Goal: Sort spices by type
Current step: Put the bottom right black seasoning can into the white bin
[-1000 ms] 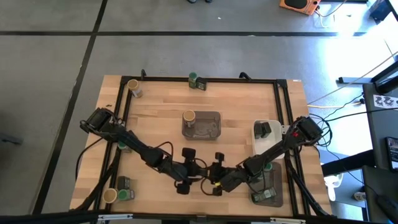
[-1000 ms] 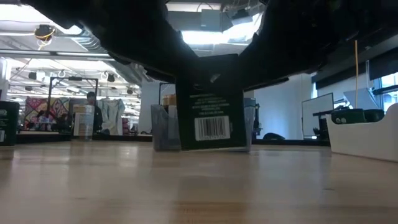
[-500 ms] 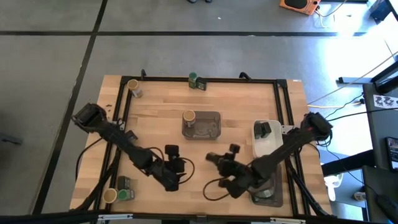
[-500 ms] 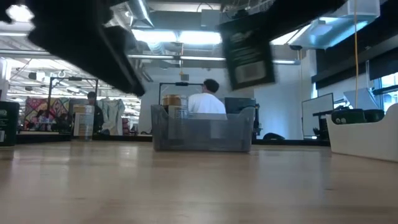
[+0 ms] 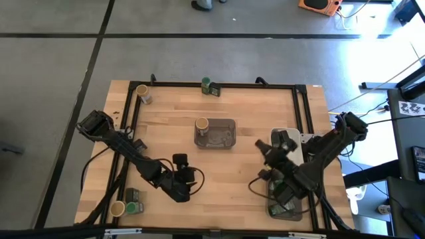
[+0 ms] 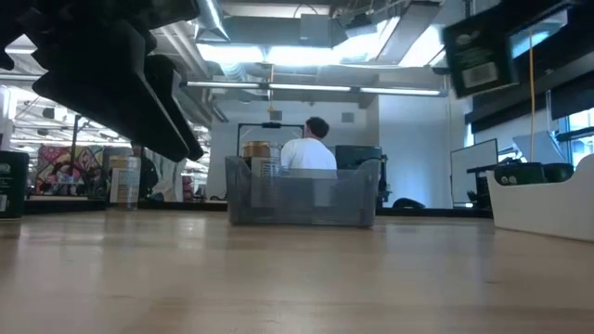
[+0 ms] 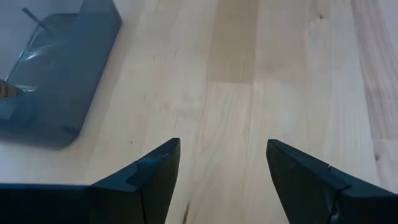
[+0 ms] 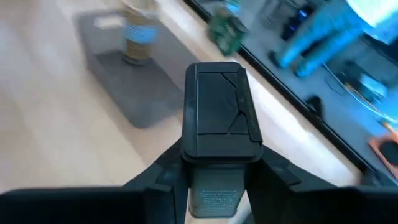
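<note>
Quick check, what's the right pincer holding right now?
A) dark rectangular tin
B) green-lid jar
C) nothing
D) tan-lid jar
A: in the right wrist view the right pincer is clamped on a dark rectangular tin, and the low view shows it raised off the table.

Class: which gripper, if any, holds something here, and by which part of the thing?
The right gripper holds a dark tin, fingers on its two opposite sides below the lid, lifted off the table. The left gripper is open and empty.
</note>
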Motion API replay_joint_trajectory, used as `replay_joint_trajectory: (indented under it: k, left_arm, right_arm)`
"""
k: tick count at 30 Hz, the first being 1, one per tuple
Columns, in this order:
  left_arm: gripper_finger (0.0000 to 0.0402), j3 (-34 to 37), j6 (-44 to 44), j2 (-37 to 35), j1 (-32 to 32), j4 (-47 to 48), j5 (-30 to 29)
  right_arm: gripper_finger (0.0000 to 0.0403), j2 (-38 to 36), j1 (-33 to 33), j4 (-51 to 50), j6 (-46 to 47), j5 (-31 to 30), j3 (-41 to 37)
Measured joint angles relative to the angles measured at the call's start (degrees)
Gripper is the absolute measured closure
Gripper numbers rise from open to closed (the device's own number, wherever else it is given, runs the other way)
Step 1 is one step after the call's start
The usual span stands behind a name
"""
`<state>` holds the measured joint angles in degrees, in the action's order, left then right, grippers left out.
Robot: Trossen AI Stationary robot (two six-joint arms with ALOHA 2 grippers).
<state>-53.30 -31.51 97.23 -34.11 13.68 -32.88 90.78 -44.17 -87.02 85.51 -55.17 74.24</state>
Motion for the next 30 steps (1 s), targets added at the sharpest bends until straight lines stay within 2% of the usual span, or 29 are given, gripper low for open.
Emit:
replay_joint_trajectory:
  k: [2,8,16,30]
  left_arm:
    - [0.0164,0.0,0.0,0.0,0.0,-0.3,0.0]
    - [0.0164,0.0,0.6,0.0,0.0,-1.1,0.0]
    - [0.0164,0.0,0.6,0.0,0.0,-1.1,0.0]
    - [0.0164,0.0,1.0,0.0,0.0,-1.1,-0.4]
  right_arm:
    - [0.0283,-0.1,-1.1,-3.5,5.7,2.2,-0.2]
    - [0.0283,-0.8,-2.8,-3.0,10.7,4.6,-2.8]
    - [0.0283,-3.9,-2.8,-3.0,18.6,14.2,-11.5]
    - [0.0283,-5.2,-10.4,-2.9,33.4,23.2,-19.4]
